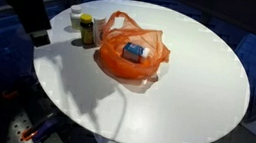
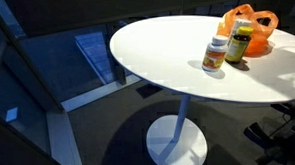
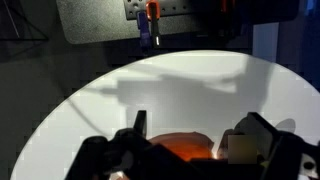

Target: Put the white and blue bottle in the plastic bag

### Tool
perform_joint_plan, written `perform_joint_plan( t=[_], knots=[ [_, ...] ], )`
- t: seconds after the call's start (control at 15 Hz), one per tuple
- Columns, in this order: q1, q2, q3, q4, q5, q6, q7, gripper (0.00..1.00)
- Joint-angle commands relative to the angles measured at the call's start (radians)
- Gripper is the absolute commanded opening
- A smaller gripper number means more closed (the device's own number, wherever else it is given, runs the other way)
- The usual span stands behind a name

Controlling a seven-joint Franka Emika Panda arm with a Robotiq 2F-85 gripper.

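1. Tool [image 3: 195, 124]: nearest in the wrist view. Its two dark, blocky fingers [image 3: 136, 135] are spread wide and hold nothing. Only this view shows the spread.
2. Plastic bag [image 1: 131, 50]: thin, crumpled and orange, with looped handles, sitting near the worktop's middle. The wrist view shows it as an orange patch [image 3: 185, 148] low between the fingers.
3. White and blue bottle [image 1: 134, 50]: lies on its side in the bag's open mouth, in an exterior view. From another side the bag [image 2: 253, 26] hides it.
4. Worktop [image 1: 194, 101]: round, white and smooth. Its round pedestal foot [image 2: 176, 143] shows in an exterior view.
5. White-capped bottle [image 2: 215, 53] and yellow-capped bottle [image 2: 238, 43]: upright, just beside each other, with orange and yellow labels. They stand left of the bag, near the far rim.
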Motion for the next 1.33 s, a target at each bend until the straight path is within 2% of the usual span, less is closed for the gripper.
perform_joint_plan(
  t=[0.0, 0.33, 0.73, 1.27],
  knots=[
    [-0.006, 0.002, 0.005, 0.001, 0.004, -0.001, -0.004, 1.0],
    [-0.001, 0.006, 0.011, 0.007, 0.01, 0.004, 0.002, 1.0],
    [0.048, 0.057, 0.094, 0.047, 0.056, 0.045, 0.074, 1.0],
    [0.095, 0.201, 0.197, 0.102, 0.122, 0.176, 0.226, 1.0]
  ],
)
